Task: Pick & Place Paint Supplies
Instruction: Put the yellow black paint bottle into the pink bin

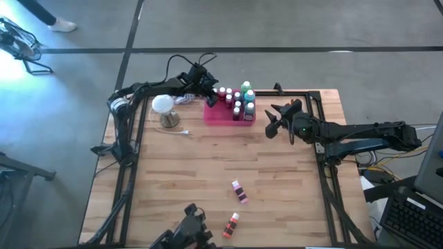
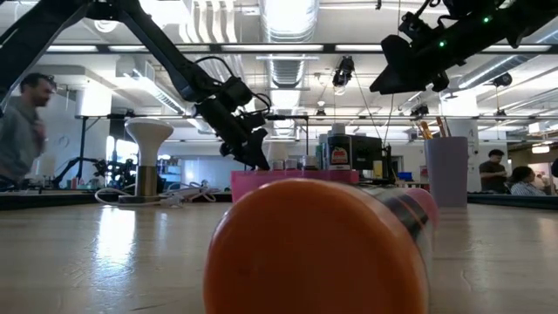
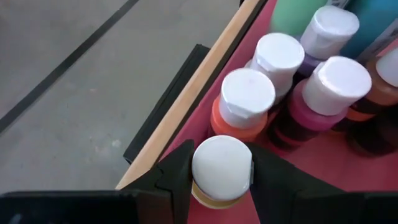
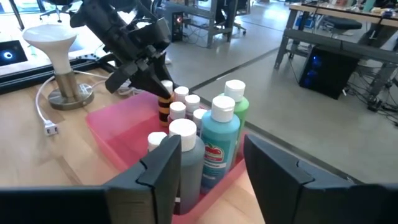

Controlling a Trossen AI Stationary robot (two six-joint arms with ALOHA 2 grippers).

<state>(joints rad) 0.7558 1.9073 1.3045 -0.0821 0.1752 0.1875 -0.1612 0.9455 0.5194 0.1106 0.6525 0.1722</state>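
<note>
1. L gripper [image 3: 221, 177]: jaws pinch a small white-capped bottle [image 3: 221, 169] w/ a yellowish body, one finger on each side of the cap. It sits at the tray's corner by the table's far edge.
2. Same grip seen from the R wrist cam: L gripper [image 4: 155, 84] comes down at a slant onto a dark-and-orange banded bottle [image 4: 164, 107] in the pink tray [image 4: 115, 134].
3. Just beside the held bottle, inside the tray: orange bottle [image 3: 244, 109], magenta bottle [image 3: 323, 99], more white caps touching one another, and a green bottle [image 3: 289, 15] past them.
4. R gripper [image 4: 205, 168]: jaws spread w/ nothing between them, above the table near the tray's near-right corner. Ahead of its fingers stand a blue bottle [image 4: 219, 146] and a green bottle [image 4: 239, 102], upright in the tray.
5. High view: tray [image 1: 218, 115] at approx. 12 o'clock of the table [image 1: 208, 166], close to the far edge. L gripper [image 1: 208, 88] at the tray's 10 o'clock; R gripper [image 1: 271, 124] at the tray's 3 o'clock, near but apart.
6. Still on the wood at approx. 6 o'clock: pink bottle [image 1: 239, 191] lying down, orange bottle [image 1: 231, 225] lying nearer the front edge.
7. White globe lamp [image 1: 163, 107] w/ cord at the tray's 9 o'clock.
8. Low view: orange bottle [image 2: 318, 249] lies right at the lens. A person [image 2: 22, 122] stands in the room at far left.
</note>
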